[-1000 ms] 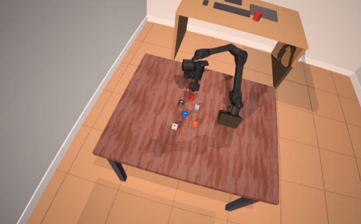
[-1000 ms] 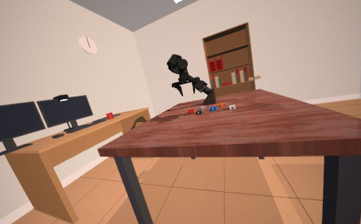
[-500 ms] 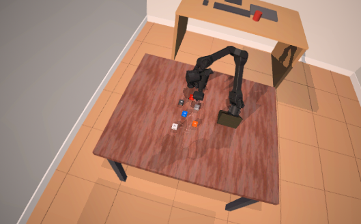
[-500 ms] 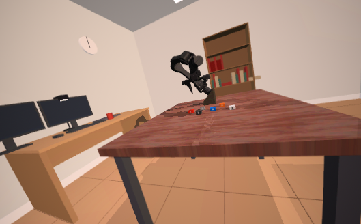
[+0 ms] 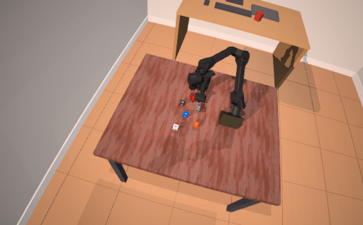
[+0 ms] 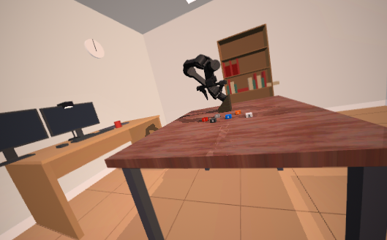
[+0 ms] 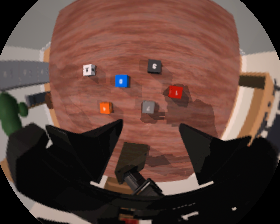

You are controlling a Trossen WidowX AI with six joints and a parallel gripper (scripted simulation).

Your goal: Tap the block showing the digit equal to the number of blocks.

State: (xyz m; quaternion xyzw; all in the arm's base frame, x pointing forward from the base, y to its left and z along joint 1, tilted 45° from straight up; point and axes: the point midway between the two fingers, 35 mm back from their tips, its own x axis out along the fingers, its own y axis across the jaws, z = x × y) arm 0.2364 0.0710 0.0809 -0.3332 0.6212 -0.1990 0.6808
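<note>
Several small blocks lie apart on the table [image 5: 136,137] [image 6: 291,135] [image 7: 201,50]: red [image 5: 192,97] [image 6: 204,119] [image 7: 176,92], grey [image 5: 197,108] [image 6: 217,115] [image 7: 148,107], dark [image 5: 182,102] [image 6: 213,120] [image 7: 154,66], blue [image 5: 185,114] [image 6: 228,116] [image 7: 122,81], orange [image 5: 195,124] [image 6: 238,112] [image 7: 106,108] and white [image 5: 176,127] [image 6: 249,115] [image 7: 89,70]. In the wrist view red looks like 1 and grey like 7; the other digits are too small or blurred to read surely. My gripper [image 7: 152,124] is open and empty, above the table near the red and grey blocks, touching none. In the top view a finger partly overlaps the red block.
The arm's base [image 5: 230,120] [image 6: 225,104] [image 7: 132,156] stands on the table beside the grey and orange blocks. A desk [image 5: 194,18] [image 6: 50,155] with a red cup [image 5: 259,16] [image 6: 118,124] stands beyond the table edge. A bookshelf [image 6: 243,47] stands behind.
</note>
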